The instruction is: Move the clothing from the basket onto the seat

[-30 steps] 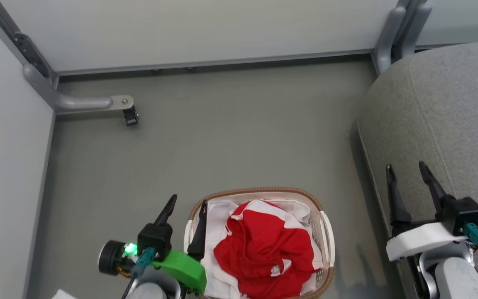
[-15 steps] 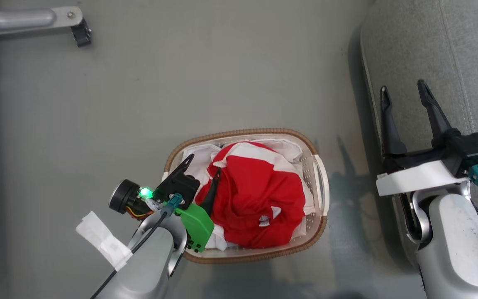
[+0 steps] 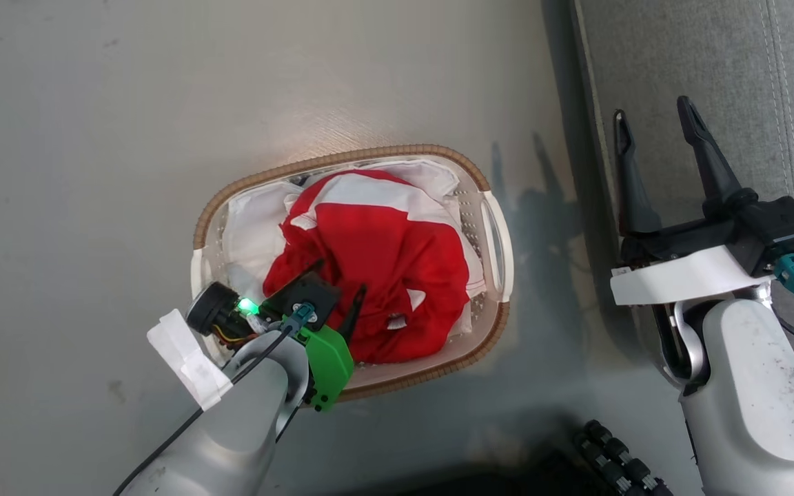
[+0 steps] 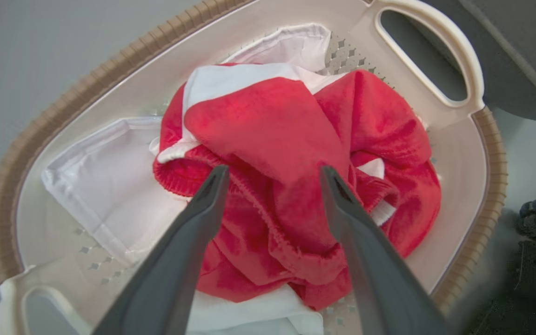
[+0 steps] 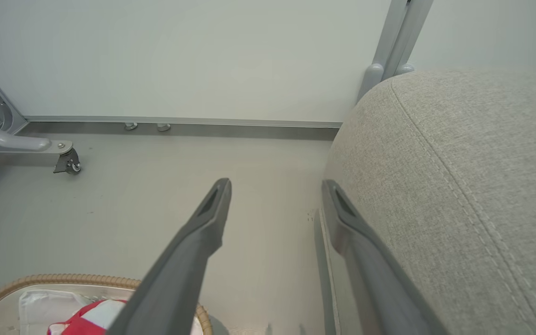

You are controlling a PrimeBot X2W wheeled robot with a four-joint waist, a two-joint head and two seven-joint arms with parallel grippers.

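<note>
Since a second ago, in from beside the rim to directly above the pile: left jaws, with the head camera tipped down as well. Now spread wide and holding nothing, dark fingers [image 4: 196,218] straddling a raised fold of the soft red fabric clothing with white panels [image 4: 272,135]; tips at or just off the cloth, contact hard to tell. Set that way, probably, to pinch the fold on closing and miss the plain white cloth liner [image 4: 105,177] beside it. Bunched in one heap inside the small oval white perforated plastic basket with its brown woven rim [image 3: 342,157], down on the grey floor [image 3: 94,138]. Farther off, right jaws fully apart and empty too, fingers [image 3: 707,158] over the edge of the large grey woven-fabric seat [image 3: 700,62], seemingly parked by the drop-off spot, well apart from the basket.
</note>
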